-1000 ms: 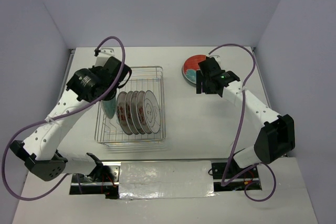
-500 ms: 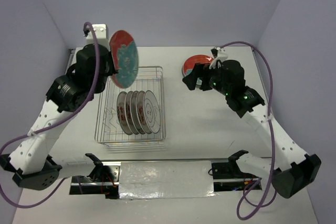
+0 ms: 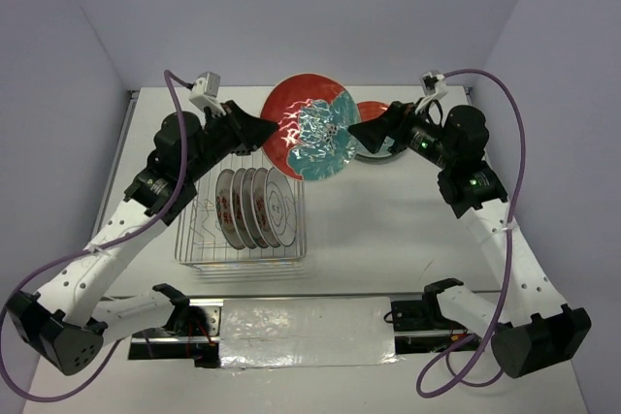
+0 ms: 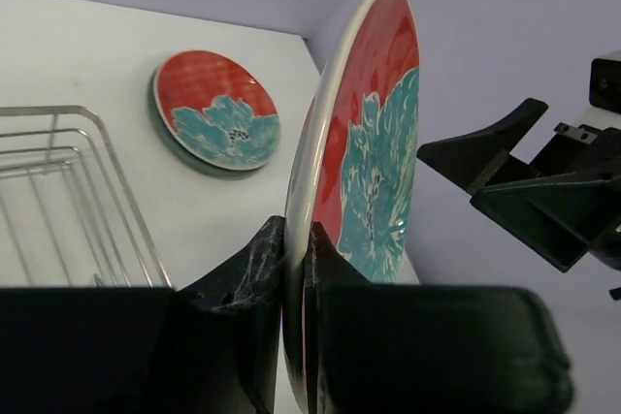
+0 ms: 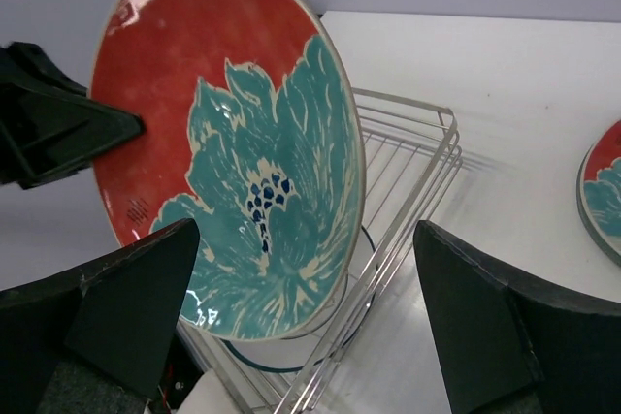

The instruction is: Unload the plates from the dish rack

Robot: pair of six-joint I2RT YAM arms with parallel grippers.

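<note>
My left gripper [image 3: 269,133] is shut on the rim of a red plate with a teal flower [image 3: 312,141], held face up in the air above the back right corner of the dish rack [image 3: 296,239]. In the left wrist view the fingers [image 4: 254,264] pinch the plate's [image 4: 378,143] lower edge. My right gripper [image 3: 357,131] stands open just right of this plate, facing it; the plate [image 5: 233,172] is near its wide fingers [image 5: 136,298], not touched. Several white plates [image 3: 254,207] stand upright in the rack. A second red plate [image 4: 218,109] lies flat on the table behind.
The rack's wire wall [image 5: 412,172] runs below the held plate. The flat red plate [image 3: 376,111] is partly hidden by my right gripper from above. Grey walls close in the table [image 3: 388,230] at the back and both sides.
My left arm has lifted the red plate out of the rack and swung it right, face up. My right gripper left the flat plate, opened wide and turned toward the held one.
</note>
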